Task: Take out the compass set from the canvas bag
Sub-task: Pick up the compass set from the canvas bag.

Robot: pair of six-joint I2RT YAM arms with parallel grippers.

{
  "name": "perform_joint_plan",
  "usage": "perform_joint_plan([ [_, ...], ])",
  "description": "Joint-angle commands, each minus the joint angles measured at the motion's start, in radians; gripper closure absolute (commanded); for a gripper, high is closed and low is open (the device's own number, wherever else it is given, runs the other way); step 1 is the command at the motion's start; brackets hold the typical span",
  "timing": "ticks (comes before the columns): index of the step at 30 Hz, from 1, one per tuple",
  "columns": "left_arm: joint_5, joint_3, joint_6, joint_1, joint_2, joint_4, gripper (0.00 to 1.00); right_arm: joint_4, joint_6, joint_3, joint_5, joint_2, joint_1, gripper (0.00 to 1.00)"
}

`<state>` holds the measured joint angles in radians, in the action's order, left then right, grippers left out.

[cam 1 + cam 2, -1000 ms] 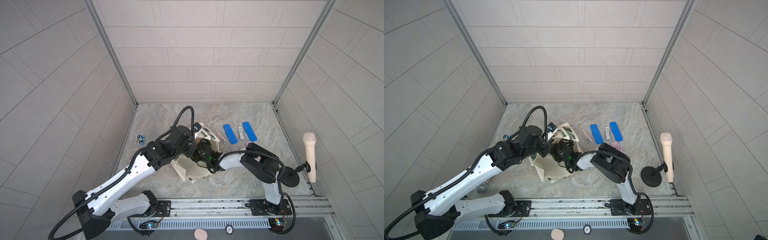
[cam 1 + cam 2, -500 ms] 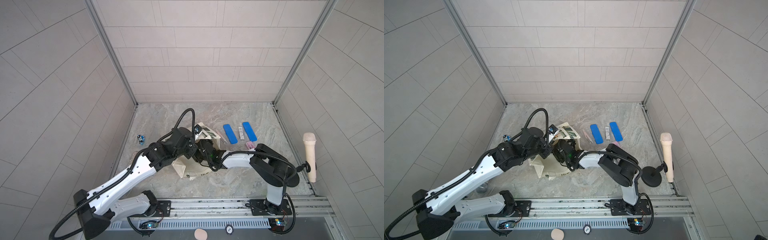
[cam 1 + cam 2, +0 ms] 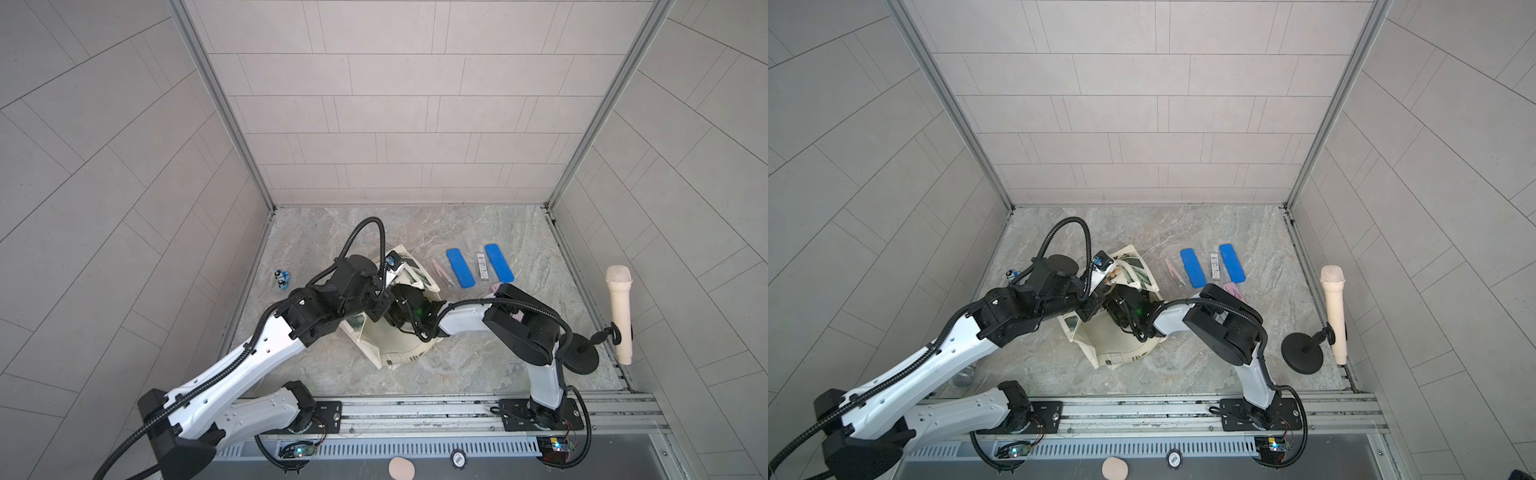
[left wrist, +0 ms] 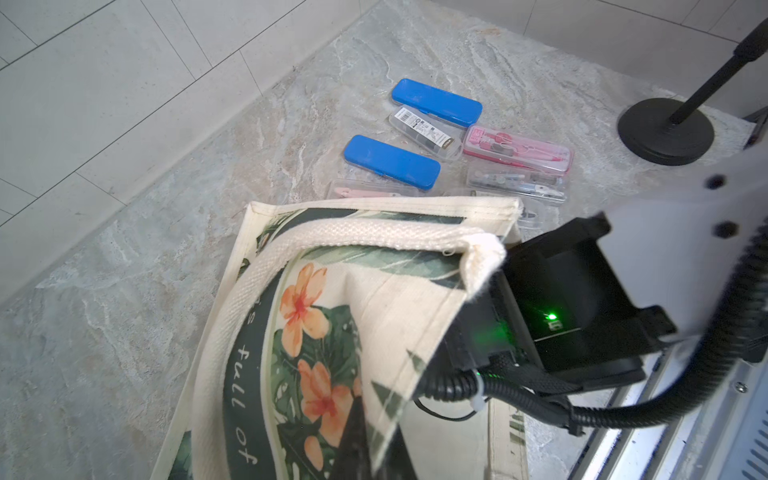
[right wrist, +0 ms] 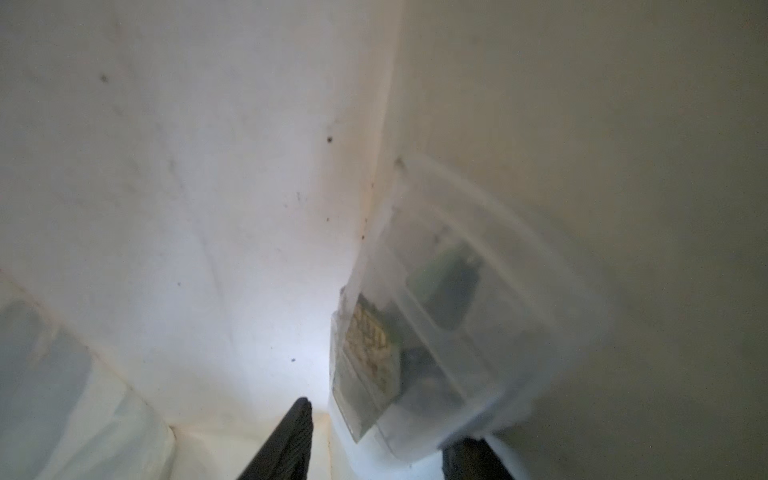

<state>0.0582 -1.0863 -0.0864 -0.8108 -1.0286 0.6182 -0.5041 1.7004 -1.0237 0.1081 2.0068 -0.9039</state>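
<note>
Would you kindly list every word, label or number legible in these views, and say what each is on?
"s full of": printed on the canvas bag, left wrist view; the start is hidden.
Label on the barcoded clear case: too small to read.
Label in the clear case inside the bag: blurred, unreadable.

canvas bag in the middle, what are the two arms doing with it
The left claw is shut on the cloth of the canvas bag, holding its mouth up and open. The right claw is inside the bag, with its jaws standing either side of a clear plastic case. That view is blurred, so whether the case is pinched cannot be told. Blue cases and a pink case lie out on the table beside the bag.
</note>
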Motion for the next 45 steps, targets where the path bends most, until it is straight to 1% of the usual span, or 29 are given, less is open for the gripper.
perform_joint_plan([
  [1,0.102,-0.003,-0.012,-0.002,0.054,-0.083,1.00,-0.104,-0.007,-0.008,-0.005,0.043,0.013,0.49],
  [4,0.140,-0.001,-0.013,-0.003,0.060,-0.086,1.00,-0.208,-0.017,-0.004,-0.004,0.064,0.020,0.50],
  [8,0.131,0.001,-0.015,-0.002,0.059,-0.084,1.00,-0.342,-0.021,-0.011,0.005,0.086,0.023,0.54],
  [11,0.114,0.002,-0.014,-0.002,0.053,-0.086,1.00,-0.401,-0.036,-0.028,0.022,0.095,0.023,0.56],
  [14,0.100,0.004,-0.013,-0.003,0.048,-0.087,1.00,-0.414,-0.063,-0.049,0.040,0.089,0.023,0.58],
  [15,0.102,0.003,-0.013,-0.002,0.047,-0.086,1.00,-0.409,-0.075,-0.057,0.048,0.084,0.023,0.57],
  [16,0.104,0.002,-0.014,-0.003,0.044,-0.086,1.00,-0.397,-0.087,-0.064,0.054,0.080,0.023,0.54],
  [19,0.109,-0.005,-0.015,-0.002,0.042,-0.088,1.00,-0.344,-0.112,-0.073,0.057,0.064,0.023,0.34],
  [20,0.111,-0.009,-0.015,-0.002,0.041,-0.087,1.00,-0.327,-0.118,-0.073,0.054,0.058,0.023,0.31],
  [25,0.128,-0.022,-0.022,-0.002,0.045,-0.080,1.00,-0.310,-0.103,-0.065,0.052,0.064,0.028,0.29],
  [28,0.179,-0.022,-0.040,-0.003,0.062,-0.094,1.00,-0.267,-0.092,-0.064,0.059,0.071,0.031,0.25],
  [29,0.188,-0.016,-0.042,-0.003,0.073,-0.107,1.00,-0.251,-0.088,-0.063,0.062,0.073,0.032,0.25],
  [30,0.184,-0.007,-0.042,-0.003,0.085,-0.124,1.00,-0.243,-0.083,-0.057,0.061,0.073,0.033,0.27],
  [34,0.156,0.010,-0.042,-0.002,0.106,-0.130,1.00,-0.257,-0.077,-0.039,0.058,0.073,0.034,0.47],
  [36,0.144,0.006,-0.045,-0.003,0.099,-0.111,1.00,-0.256,-0.085,-0.036,0.061,0.065,0.034,0.52],
  [42,0.104,0.003,-0.047,-0.002,0.091,-0.114,1.00,-0.236,-0.123,-0.035,0.070,0.033,0.037,0.55],
  [43,0.081,-0.002,-0.045,-0.002,0.084,-0.109,1.00,-0.235,-0.124,-0.035,0.074,0.029,0.036,0.55],
  [45,-0.008,-0.027,-0.037,-0.003,0.052,-0.071,1.00,-0.232,-0.127,-0.037,0.088,0.019,0.035,0.55],
])
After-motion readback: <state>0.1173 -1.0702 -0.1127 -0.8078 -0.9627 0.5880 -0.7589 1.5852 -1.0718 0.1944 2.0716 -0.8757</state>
